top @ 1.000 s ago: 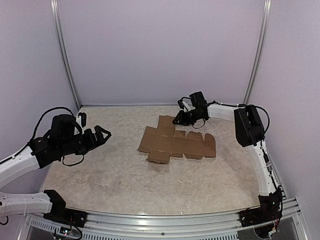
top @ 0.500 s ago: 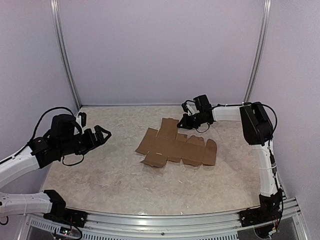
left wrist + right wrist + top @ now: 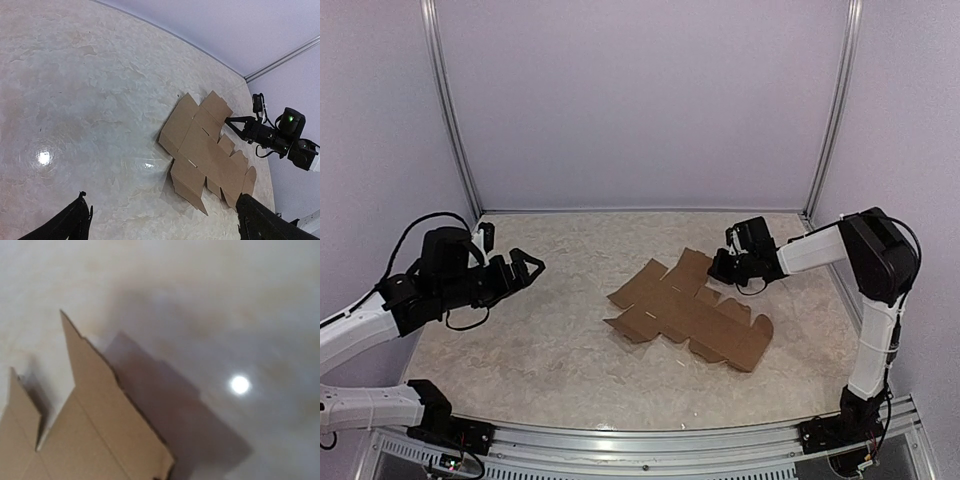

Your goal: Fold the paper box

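One paper box (image 3: 695,315), just a flat plain-brown die-cut sheet with flaps, lies on the table (image 3: 520,350), right of centre. Left gripper (image 3: 530,266) hovers spread wide, well apart. Right gripper (image 3: 715,271) sits at its far flap; pinching or not, can't tell.

One flat brown die-cut cardboard sheet (image 3: 692,312); one beige mottled desk (image 3: 540,345); two black grippers, the left gripper (image 3: 532,268) and the right gripper (image 3: 720,270).
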`<control>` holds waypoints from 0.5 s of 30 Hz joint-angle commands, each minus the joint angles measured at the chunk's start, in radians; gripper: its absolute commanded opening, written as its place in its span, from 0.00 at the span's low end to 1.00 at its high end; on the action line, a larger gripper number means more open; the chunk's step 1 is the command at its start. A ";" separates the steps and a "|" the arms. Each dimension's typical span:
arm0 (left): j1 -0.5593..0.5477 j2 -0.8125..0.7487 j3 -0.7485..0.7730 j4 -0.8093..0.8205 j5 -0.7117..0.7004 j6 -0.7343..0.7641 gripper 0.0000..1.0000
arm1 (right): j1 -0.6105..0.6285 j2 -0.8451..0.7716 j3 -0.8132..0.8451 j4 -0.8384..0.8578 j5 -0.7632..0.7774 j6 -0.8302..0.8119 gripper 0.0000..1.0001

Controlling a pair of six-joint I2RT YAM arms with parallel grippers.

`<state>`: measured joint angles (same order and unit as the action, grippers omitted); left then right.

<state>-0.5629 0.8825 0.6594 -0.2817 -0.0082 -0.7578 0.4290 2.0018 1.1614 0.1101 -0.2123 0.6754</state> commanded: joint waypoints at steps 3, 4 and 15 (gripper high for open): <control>0.001 0.025 0.005 0.049 0.045 0.001 0.99 | 0.073 -0.154 -0.241 0.229 0.256 0.299 0.00; 0.001 0.027 0.004 0.053 0.046 0.001 0.99 | 0.090 -0.176 -0.274 0.243 0.294 0.340 0.00; 0.001 0.034 -0.003 0.063 0.058 0.012 0.99 | 0.326 -0.310 -0.325 0.118 0.569 0.505 0.00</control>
<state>-0.5632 0.9173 0.6594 -0.2321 0.0376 -0.7578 0.7029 1.7275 0.8150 0.3012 0.2386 1.1252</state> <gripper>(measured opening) 0.987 0.003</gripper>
